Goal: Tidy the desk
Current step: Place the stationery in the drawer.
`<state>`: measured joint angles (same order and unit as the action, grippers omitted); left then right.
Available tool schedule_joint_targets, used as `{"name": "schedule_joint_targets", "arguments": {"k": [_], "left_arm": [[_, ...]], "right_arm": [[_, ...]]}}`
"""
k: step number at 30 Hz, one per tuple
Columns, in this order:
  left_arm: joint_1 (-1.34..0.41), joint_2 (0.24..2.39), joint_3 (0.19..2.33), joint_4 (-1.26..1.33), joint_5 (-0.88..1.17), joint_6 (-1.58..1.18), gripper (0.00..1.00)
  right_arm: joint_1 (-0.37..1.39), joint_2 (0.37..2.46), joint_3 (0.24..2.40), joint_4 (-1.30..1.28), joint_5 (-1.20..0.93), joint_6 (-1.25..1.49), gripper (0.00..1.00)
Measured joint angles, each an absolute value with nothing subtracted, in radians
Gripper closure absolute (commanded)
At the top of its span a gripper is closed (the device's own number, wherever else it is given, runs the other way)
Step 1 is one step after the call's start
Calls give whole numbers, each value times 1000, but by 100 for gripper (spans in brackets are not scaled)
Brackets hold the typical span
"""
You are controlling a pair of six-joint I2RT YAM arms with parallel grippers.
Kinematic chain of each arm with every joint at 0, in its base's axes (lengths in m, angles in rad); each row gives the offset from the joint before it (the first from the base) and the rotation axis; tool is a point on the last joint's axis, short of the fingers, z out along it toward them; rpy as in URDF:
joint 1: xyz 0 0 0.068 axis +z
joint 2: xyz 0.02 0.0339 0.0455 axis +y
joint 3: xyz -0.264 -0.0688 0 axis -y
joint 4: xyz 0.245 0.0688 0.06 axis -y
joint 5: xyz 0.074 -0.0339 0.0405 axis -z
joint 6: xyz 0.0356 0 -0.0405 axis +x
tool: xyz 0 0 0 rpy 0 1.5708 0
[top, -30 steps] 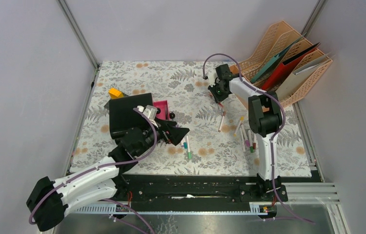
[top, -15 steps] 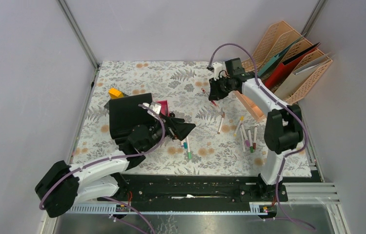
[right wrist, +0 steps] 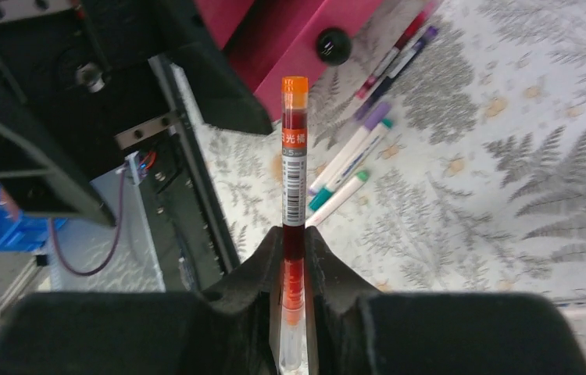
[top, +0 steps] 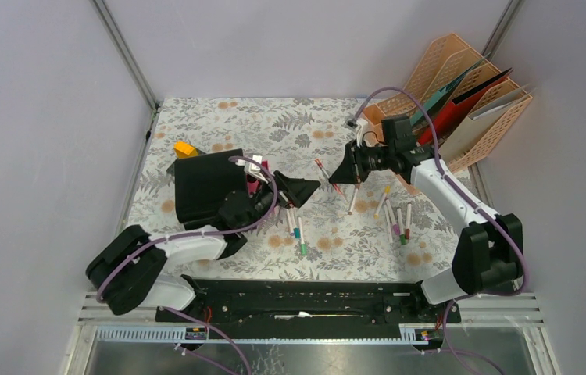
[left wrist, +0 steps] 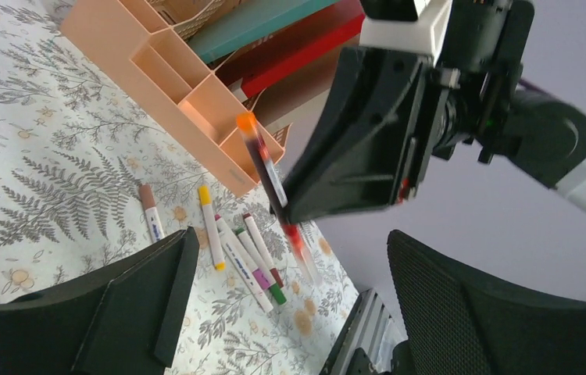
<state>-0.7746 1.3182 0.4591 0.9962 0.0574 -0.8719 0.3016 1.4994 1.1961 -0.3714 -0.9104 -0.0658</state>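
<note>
The desk is covered in a pale fern-print cloth. My right gripper is above its middle, pointing left. It is shut on a red pen with an orange cap, which sticks out between the fingers. My left gripper faces it from the left, open and empty, with a short gap between them. In the left wrist view its two black fingers frame the right gripper and the pen. Several markers lie loose on the cloth.
A black box with a pink drawer and a yellow object sit at the left. An orange file rack stands at the back right, with a peach pen organizer beside it. More markers lie near the left gripper.
My right gripper has lifted the red pen up off the cloth and turned to point left. My left gripper has reached further right towards it.
</note>
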Motion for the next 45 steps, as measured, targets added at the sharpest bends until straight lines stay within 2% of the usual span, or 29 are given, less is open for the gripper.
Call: {"name": "schedule_joint_targets", "arguments": {"k": [7,12,19,26,32,34,35,37,39,45], "left_arm": [[-771,1438,497,1121,57,-947,6],[-771,1513,540,1179,67,-999,14],[-770,1593,581,1230,105,-1063,41],[-768,1600,583,1248,132,-1098,76],[-768,1600,590,1264,150,-1103,99],[-768,1600,590,1266,152,-1102,100],[-768,1600,590,1266,152,-1100,100],[-768,1600,590,1266,153,-1095,100],[-768,1596,590,1255,152,-1083,100],[-767,1497,568,1117,120,-1000,100]], "right_arm": [[292,1469,1090,-241,-1044,51,100],[292,1450,1067,-162,-1104,111,100],[292,1433,1054,-113,-1139,153,100],[292,1433,1048,-100,-1144,163,100],[290,1433,1044,-98,-1144,164,100],[289,1433,1044,-97,-1144,163,100],[289,1433,1044,-96,-1145,163,93],[289,1433,1042,-94,-1145,159,70],[289,1433,1038,-93,-1145,153,56],[289,1420,1033,-150,-1131,55,32]]}}
